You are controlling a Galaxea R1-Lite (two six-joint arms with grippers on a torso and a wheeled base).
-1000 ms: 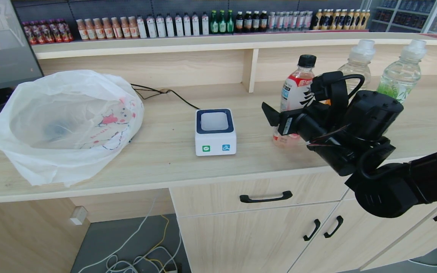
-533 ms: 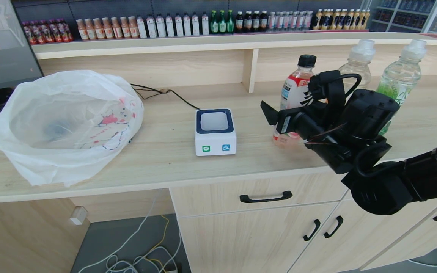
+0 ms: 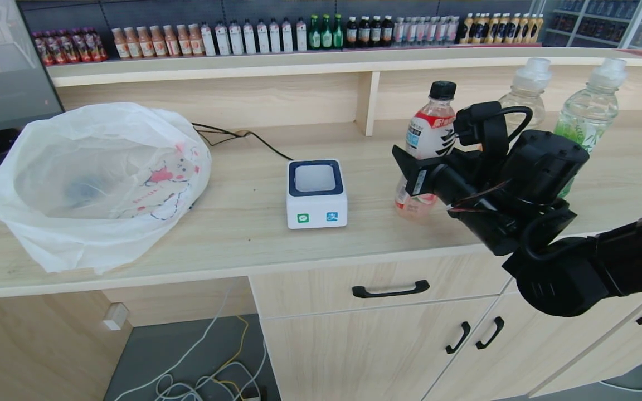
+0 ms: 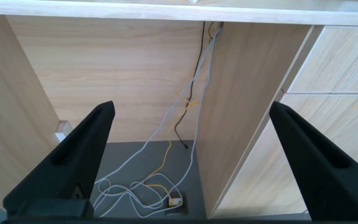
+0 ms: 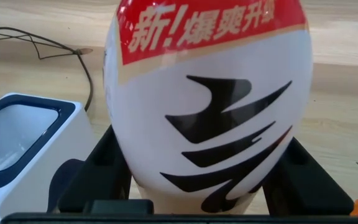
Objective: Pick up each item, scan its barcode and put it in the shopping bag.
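head view: right gripper point(image 3: 422, 174) clamping tilted pink bottle point(image 3: 431, 131) near scanner point(image 3: 316, 192); left wrist view: left gripper point(image 4: 191, 112) hanging below counter point(image 3: 243, 228), jaws gaping wide, holding nothing.

Light wood-grain counter point(image 3: 243, 239), raised back ledge point(image 3: 215, 71) with upright divider point(image 3: 366, 103). Below: drawer point(image 3: 310, 292) with black handle point(image 3: 390, 290), cabinet doors point(image 3: 354, 351), open bay at left. Grey floor point(image 3: 154, 351) in the bay, loose cables point(image 3: 198, 384) lying on it. Behind the ledge, dark shelving point(image 3: 131, 14) with a row of bottles point(image 3: 276, 36). Dark screen point(image 3: 3, 67) at far left.
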